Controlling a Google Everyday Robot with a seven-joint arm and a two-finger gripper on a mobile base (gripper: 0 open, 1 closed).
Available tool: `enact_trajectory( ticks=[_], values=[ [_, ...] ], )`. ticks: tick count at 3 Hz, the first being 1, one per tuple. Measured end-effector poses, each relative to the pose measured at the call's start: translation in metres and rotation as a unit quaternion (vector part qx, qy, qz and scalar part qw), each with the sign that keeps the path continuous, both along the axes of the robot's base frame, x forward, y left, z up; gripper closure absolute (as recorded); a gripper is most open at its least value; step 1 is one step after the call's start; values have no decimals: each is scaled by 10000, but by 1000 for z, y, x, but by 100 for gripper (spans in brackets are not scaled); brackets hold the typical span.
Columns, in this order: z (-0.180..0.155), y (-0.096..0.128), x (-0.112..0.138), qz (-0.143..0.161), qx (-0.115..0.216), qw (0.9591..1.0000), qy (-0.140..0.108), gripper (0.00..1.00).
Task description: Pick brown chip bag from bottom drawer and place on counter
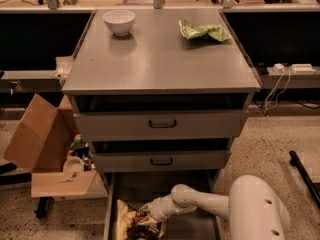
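Observation:
The brown chip bag [134,222] lies at the front left of the open bottom drawer [185,184], dark brown with pale yellow ends. My white arm reaches from the lower right into the drawer. My gripper [148,213] is down on the bag's right upper edge and touches it. The counter [155,59] is the broad grey top of the cabinet, above the two shallower drawers with black handles.
On the counter stand a white bowl [119,22] at the back left and a green bag [202,31] at the back right. A cardboard box [40,139] with clutter sits left of the cabinet. A cabled power strip [290,69] is at the right.

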State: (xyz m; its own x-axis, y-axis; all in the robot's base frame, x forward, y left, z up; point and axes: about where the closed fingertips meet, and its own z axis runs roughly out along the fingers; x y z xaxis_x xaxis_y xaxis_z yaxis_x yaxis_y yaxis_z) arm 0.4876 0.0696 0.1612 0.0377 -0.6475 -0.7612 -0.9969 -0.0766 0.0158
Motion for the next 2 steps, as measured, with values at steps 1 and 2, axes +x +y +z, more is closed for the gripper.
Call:
enact_trajectory(
  ticks=[1, 2],
  values=[
    [31, -5, -9, -34, 546, 9983, -219, 85],
    [93, -27, -15, -39, 1178, 9890, -892, 100]
  ],
)
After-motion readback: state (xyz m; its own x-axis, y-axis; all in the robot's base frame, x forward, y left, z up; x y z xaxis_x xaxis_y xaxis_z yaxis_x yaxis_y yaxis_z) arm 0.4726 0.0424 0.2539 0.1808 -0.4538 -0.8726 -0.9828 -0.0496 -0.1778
